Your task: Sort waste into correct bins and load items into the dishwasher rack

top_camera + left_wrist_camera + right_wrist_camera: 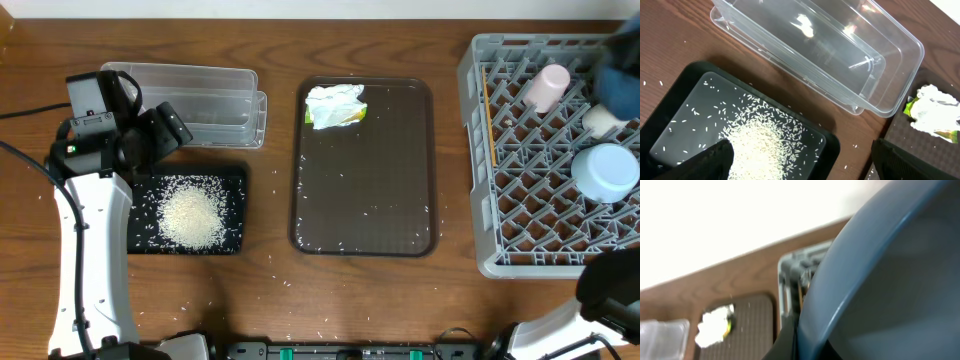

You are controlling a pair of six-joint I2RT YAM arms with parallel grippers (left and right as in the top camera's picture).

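The heap of rice point(192, 215) lies in the black tray point(235, 240); it also shows in the left wrist view point(765, 145). The empty clear tub point(215, 95) stands behind it. My left gripper point(168, 128) hangs open and empty above the tray's far left corner. The napkin with yellow-green wrapper point(335, 105) lies on the brown serving tray point(400, 200). The grey rack point(480, 200) holds the pink cup point(548, 88), white cup point(603, 120), light blue bowl point(607, 172) and chopsticks point(487, 115). My right gripper point(797, 340) is shut on the dark blue plate point(880, 280), a blur over the rack point(620, 75).
Stray rice grains are scattered on the wooden table point(270, 290) and on the serving tray. The right arm's base point(610, 290) stands at the front right, close to the rack's near edge. The left arm's white link point(95, 260) runs along the left side.
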